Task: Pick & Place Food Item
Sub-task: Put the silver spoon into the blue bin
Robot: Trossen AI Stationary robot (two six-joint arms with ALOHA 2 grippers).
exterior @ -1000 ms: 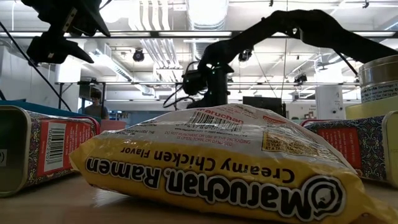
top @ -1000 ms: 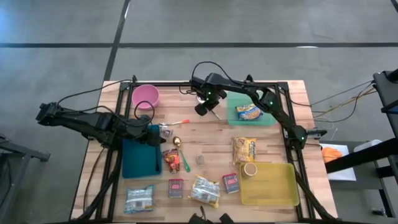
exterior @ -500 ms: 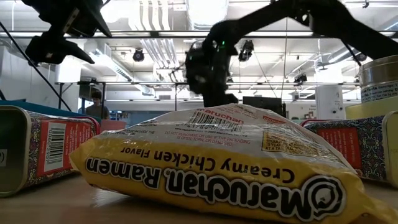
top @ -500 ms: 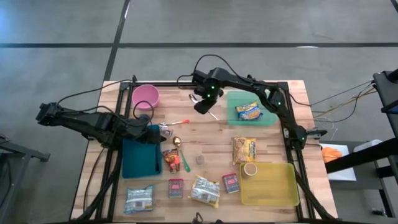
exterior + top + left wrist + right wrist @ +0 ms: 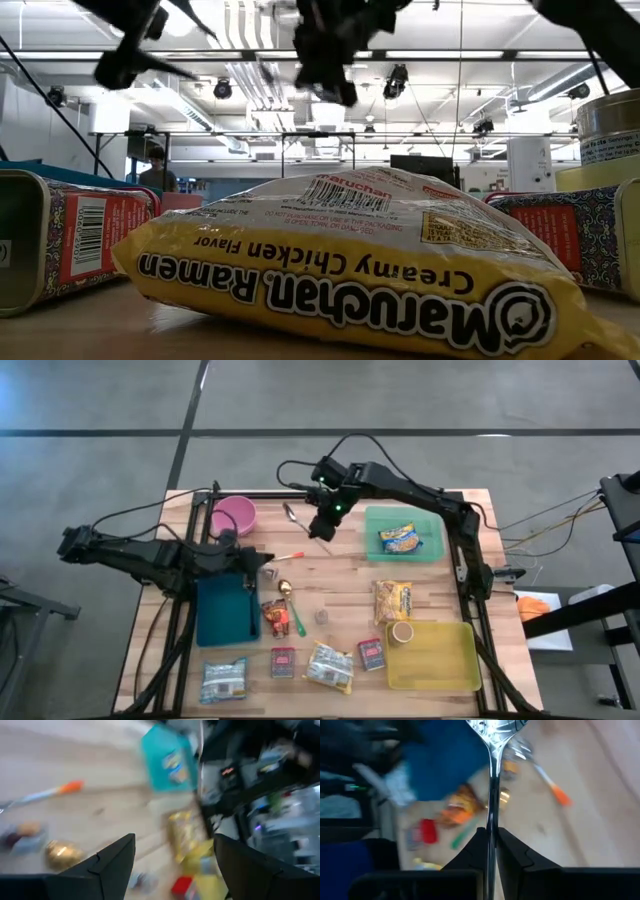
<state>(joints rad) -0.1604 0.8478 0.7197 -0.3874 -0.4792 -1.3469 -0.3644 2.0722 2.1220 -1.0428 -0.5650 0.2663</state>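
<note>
Progress looks only partial. One yellow snack bag (image 5: 400, 540) already lies inside the green tray (image 5: 372, 522), which suggests that one food item is placed. Many other packets are not sorted yet on the desk (image 5: 330, 585): a ramen packet (image 5: 393, 601) near the yellow tray (image 5: 455, 670), two small red tins (image 5: 283, 662), and more bags along the near edge.

The right hand (image 5: 318, 526) is high above the far side of the desk, near the pink bowl (image 5: 235, 515). Its fingers are closed tight on the handle of a metal spoon (image 5: 492, 780), so for the moment it carries a utensil and not food. The left hand (image 5: 255, 563) is moving above the far corner of the blue tray (image 5: 215, 615), with fingers (image 5: 112, 865) well apart and nothing between them.

Only the right wrist view shows the grip clearly, with the spoon's bowl sticking out past the fingertips. The high view gives the layout of all items. The low view is mostly blocked by a Maruchan ramen packet (image 5: 340, 265).
</note>
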